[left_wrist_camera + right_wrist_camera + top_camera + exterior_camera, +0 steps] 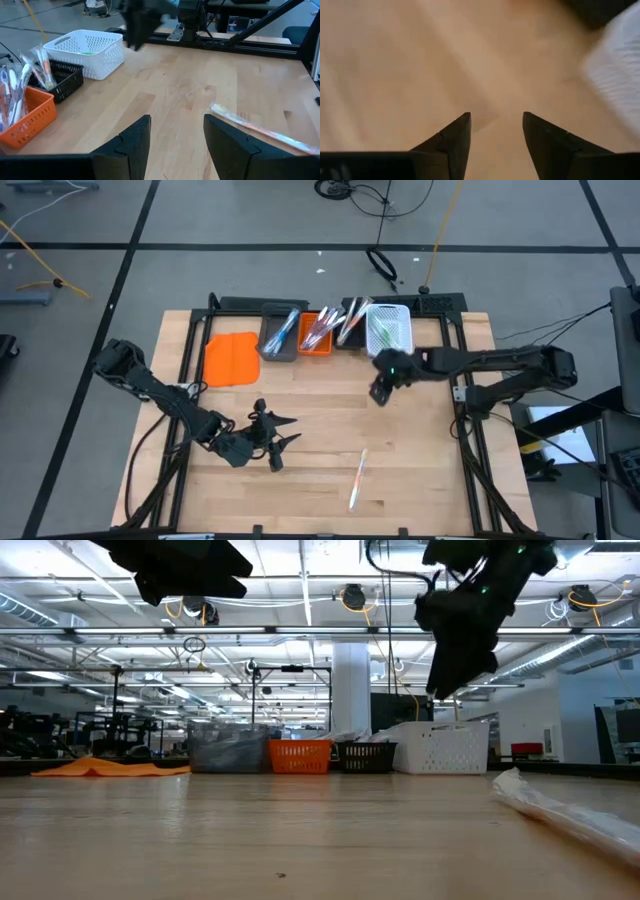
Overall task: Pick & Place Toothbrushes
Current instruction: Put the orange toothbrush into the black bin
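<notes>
1. The right end effector (pixel 381 392) hangs above the table (pixel 420 470), just in front of the white mesh bin (pixel 390 330); its fingers (pixel 455 137) stand apart with only bare wood between them.
2. The left end effector (pixel 280 442) is raised near the table's front left, its fingers (pixel 132 142) spread and holding nothing.
3. One wrapped toothbrush (pixel 357 479) lies alone on the table toward the front, well apart from both end effectors.
4. Other toothbrushes (pixel 283 332) stand in the grey bin (pixel 277 347), the orange bin (pixel 318 345) and the black bin (pixel 350 338) along the far edge.
5. A flat orange piece (pixel 231 358) lies left of the grey bin.
</notes>
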Action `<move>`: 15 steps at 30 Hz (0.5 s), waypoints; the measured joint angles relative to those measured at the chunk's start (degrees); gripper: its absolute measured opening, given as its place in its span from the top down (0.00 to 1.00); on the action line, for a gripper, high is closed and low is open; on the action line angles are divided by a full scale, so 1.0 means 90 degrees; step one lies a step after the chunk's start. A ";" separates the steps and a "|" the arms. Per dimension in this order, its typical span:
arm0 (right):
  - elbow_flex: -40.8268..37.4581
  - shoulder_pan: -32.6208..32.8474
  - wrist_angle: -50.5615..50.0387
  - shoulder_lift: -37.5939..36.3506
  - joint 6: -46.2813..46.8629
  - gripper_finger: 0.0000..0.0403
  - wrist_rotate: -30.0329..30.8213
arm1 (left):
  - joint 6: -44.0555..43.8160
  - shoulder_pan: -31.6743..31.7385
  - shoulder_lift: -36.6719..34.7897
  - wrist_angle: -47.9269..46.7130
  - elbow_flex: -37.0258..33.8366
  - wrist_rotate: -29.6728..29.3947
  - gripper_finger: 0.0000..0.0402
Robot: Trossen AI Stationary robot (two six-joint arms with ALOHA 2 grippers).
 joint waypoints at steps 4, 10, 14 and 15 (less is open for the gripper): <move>-0.0002 0.0941 0.0026 0.0000 0.0554 0.59 -0.0158 | -0.0008 0.0000 -0.0001 0.0002 0.0000 0.0000 0.55; -0.0007 0.2436 0.0116 0.0098 0.1564 0.59 0.0063 | -0.0007 0.0000 -0.0002 0.0001 0.0000 0.0000 0.55; -0.0012 0.3348 0.0234 0.0428 0.2086 0.59 0.0422 | -0.0007 0.0000 -0.0001 0.0004 0.0000 0.0000 0.55; -0.0012 0.3537 0.0369 0.0557 0.2217 0.59 0.0516 | -0.0005 0.0000 -0.0001 0.0004 0.0000 0.0000 0.55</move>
